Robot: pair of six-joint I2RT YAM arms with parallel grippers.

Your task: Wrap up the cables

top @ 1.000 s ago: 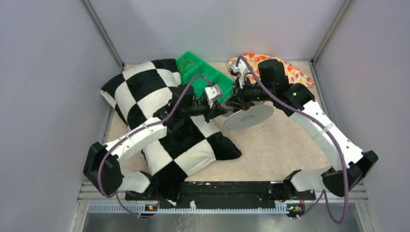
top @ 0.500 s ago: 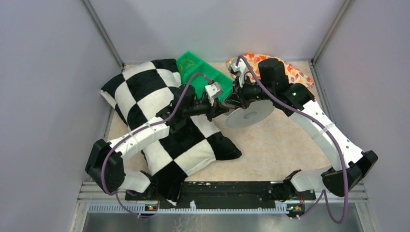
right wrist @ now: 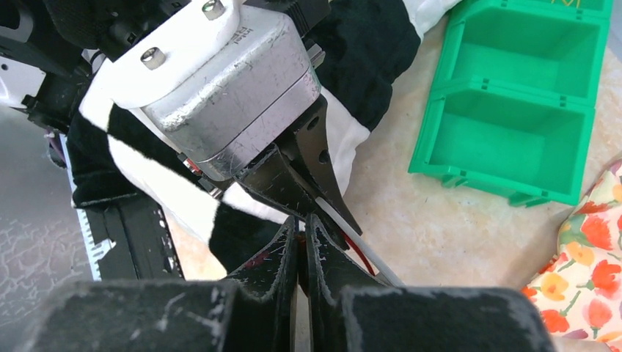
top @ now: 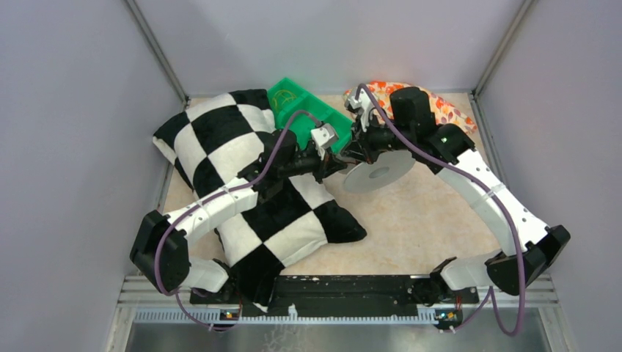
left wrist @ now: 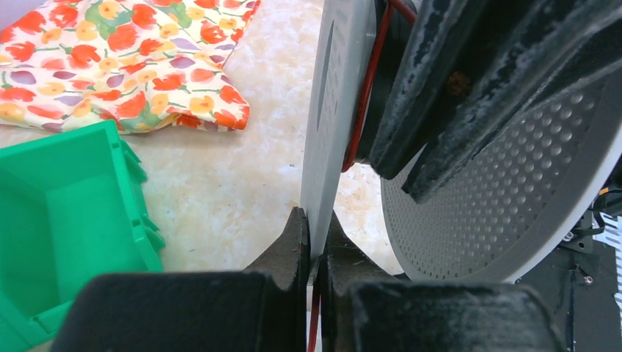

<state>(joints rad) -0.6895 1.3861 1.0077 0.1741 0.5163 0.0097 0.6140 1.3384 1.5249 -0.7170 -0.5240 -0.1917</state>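
Note:
A grey spool [top: 378, 173] with two round flanges is held off the table at mid-table. My left gripper [top: 339, 163] is shut on the rim of its plain flange [left wrist: 328, 125]. The other flange is perforated [left wrist: 506, 205]. The thin red cable [left wrist: 364, 95] runs down between the flanges and past my left jaws. My right gripper [top: 355, 151] reaches in between the flanges from the far side, and its dark fingers [left wrist: 455, 88] show there. In the right wrist view the right gripper [right wrist: 301, 229] is shut with a bit of red cable [right wrist: 357, 246] at its tips, right beside the left fingers [right wrist: 312, 172].
A black-and-white checkered pillow [top: 242, 176] lies under the left arm. A green three-compartment bin [top: 301, 110] stands behind the grippers. A floral cloth [top: 440, 106] lies at the back right. Grey walls close in the left, right and back sides.
The spool and my left gripper have shifted slightly toward the back. Both grips are unchanged.

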